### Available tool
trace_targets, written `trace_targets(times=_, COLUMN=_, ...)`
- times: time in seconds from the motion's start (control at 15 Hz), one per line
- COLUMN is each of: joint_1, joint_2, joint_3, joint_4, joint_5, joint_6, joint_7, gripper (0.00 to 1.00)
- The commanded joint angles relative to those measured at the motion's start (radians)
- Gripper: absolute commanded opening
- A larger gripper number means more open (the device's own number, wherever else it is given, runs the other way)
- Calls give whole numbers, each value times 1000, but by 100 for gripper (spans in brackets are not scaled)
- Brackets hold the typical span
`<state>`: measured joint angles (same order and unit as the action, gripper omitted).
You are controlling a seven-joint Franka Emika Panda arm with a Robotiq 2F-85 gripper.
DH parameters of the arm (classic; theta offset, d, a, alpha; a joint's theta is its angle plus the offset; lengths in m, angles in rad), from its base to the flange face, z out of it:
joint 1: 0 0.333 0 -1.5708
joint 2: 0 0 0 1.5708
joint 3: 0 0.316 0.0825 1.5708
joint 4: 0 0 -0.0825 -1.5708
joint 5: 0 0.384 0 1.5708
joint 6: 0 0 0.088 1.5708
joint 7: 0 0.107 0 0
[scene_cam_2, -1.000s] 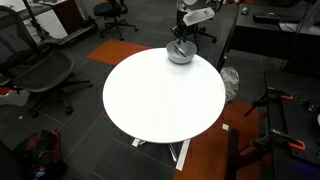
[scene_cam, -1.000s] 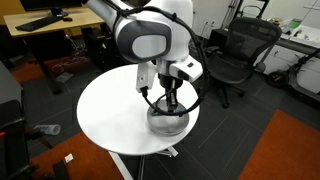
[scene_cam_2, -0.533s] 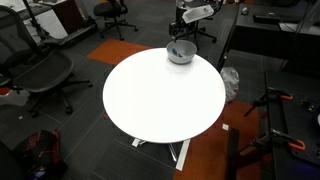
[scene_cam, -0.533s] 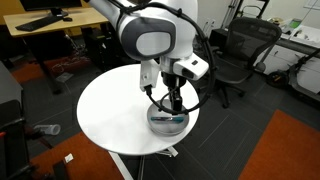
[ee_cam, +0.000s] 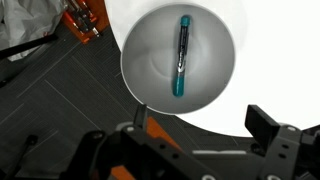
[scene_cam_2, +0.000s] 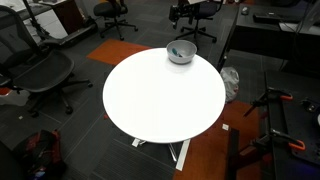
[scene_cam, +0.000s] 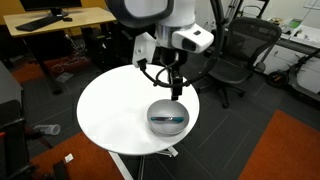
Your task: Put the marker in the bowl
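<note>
The dark marker (ee_cam: 182, 55) with its teal end lies inside the round grey bowl (ee_cam: 132, 62), along the bowl's floor. In an exterior view the bowl (scene_cam: 167, 118) stands near the edge of the round white table (scene_cam: 110, 110), with a teal glint of the marker (scene_cam: 171, 119) inside it. My gripper (scene_cam: 176, 88) hangs a short way above the bowl, open and empty. In the wrist view the gripper (ee_cam: 200, 118) looks straight down, its fingers (ee_cam: 265, 122) spread wide below the bowl. The bowl (scene_cam_2: 181, 52) also sits at the table's far edge.
Black office chairs (scene_cam: 235, 50) stand close behind the table. A wooden desk (scene_cam: 55, 20) is at the back. Another chair (scene_cam_2: 40, 70) stands beside the table (scene_cam_2: 160, 100). Orange carpet (scene_cam: 285, 150) and dark floor surround it.
The gripper has opened and let go of the marker, which now lies in the bowl. The arm has risen up away from the bowl.
</note>
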<state>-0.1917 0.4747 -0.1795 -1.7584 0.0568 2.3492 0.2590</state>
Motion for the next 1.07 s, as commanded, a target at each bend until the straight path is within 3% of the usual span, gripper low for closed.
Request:
trace_targets(times=0.0, joint_1=38, joint_2=-187, joint_3=-14, joint_4=-154, joint_5=-31, joint_6=-37, joint_7=11, gripper=100)
trace_targets(times=0.73, joint_1=61, joint_2=-582, joint_3=24, joint_4=-517, joint_5=-135, joint_6=3, joint_7=68, gripper=100)
trace_targets(times=0.8, joint_1=51, joint_2=-502, joint_3=19, joint_4=-430, joint_5=-107, joint_6=-21, joint_7=24, gripper=100)
trace_targets(times=1.0, joint_1=50, joint_2=-516, joint_3=21, joint_4=-444, joint_5=-107, joint_6=-21, joint_7=23, gripper=100)
